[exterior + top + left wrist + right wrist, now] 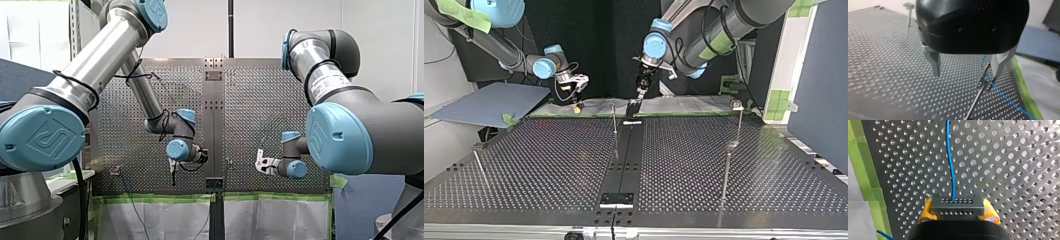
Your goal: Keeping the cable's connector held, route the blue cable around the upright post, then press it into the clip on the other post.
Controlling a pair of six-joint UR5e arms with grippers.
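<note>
Post (984,75) beside left fingers (935,63), spread, empty; right fingers (926,210) clamp connector (957,206), blue cable (949,157) ahead.

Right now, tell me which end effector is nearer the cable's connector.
Right. My right end effector is shut on the connector, between its yellow pads. My left end effector is open further along the blue cable, beside a thin post.

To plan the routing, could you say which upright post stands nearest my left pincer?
The thin central post, beside the left pincer; others stand toward the sides.

Embossed logo on blue joint cap (42,137)
</note>
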